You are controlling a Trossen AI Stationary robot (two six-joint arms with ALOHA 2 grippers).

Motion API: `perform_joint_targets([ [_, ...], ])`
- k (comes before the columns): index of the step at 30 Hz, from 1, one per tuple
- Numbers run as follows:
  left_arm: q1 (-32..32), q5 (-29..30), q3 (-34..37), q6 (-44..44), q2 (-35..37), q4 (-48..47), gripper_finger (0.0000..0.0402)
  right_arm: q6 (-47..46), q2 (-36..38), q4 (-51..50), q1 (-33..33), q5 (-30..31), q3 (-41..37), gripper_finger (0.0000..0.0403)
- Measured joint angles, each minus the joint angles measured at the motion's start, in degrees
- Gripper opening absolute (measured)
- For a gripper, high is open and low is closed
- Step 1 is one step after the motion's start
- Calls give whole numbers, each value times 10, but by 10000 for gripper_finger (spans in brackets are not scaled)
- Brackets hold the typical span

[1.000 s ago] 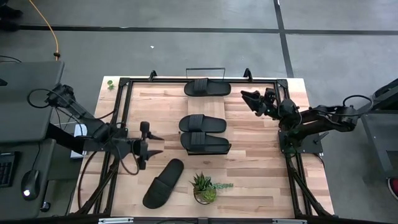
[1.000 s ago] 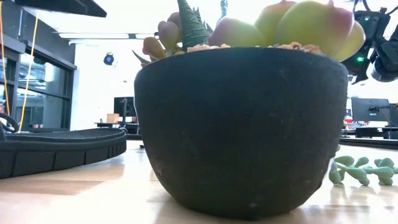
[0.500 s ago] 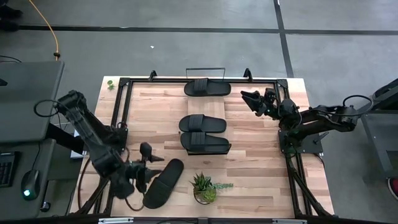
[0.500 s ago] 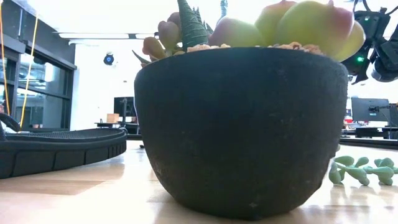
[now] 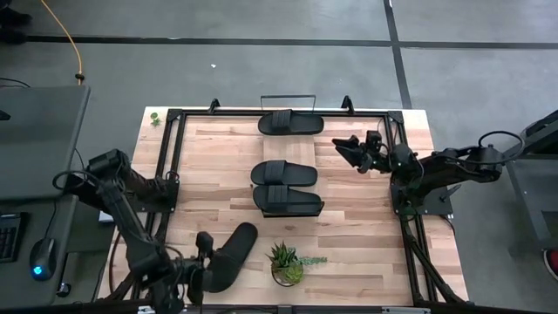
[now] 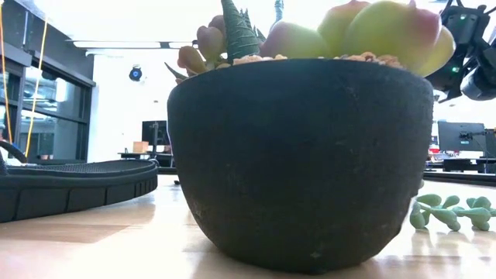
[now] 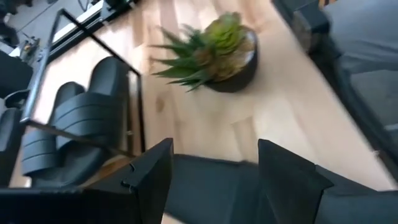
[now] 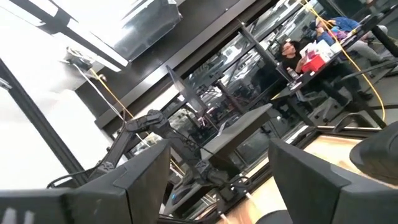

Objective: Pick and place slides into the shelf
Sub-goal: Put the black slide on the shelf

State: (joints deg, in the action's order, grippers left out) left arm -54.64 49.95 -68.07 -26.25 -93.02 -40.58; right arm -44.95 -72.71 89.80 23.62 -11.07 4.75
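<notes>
A black slide (image 5: 229,256) lies slantwise on the table near the near-left corner; it also shows in the low view (image 6: 70,190). My left gripper (image 5: 203,253) is open at this slide's left side, well above it. In the left wrist view (image 7: 214,149) the dark sole (image 7: 211,186) lies between the fingers, and I see no touch. Three more slides (image 5: 290,123) (image 5: 283,173) (image 5: 288,201) lie in a row on the light-wood shelf (image 5: 292,148), whose black wire end (image 7: 134,106) stands before two of them. My right gripper (image 5: 351,146) is open and empty, raised at the far right.
A dark pot with succulents (image 5: 286,264) stands just right of the near slide and fills the low view (image 6: 298,155). A black frame (image 5: 166,157) runs along the table's edges. People sit in the room beyond (image 8: 292,53).
My left arm has swung toward the table's near edge, and its gripper has gone from beside the table's left-middle down to the slanting slide's left side, staying open. The slides have not moved. My right gripper has shifted slightly toward the near edge.
</notes>
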Motion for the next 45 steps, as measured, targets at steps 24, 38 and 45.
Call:
perform_joint_targets([
  [24,-20,-62,-100,-98,-150,-15,216,4,0,-10,-32,11,0,259],
  [38,-20,-129,-99,-177,-160,-58,213,5,0,-12,-32,11,0,259],
  [45,-8,-189,-99,-180,-196,-89,170,15,0,-17,-32,12,0,259],
])
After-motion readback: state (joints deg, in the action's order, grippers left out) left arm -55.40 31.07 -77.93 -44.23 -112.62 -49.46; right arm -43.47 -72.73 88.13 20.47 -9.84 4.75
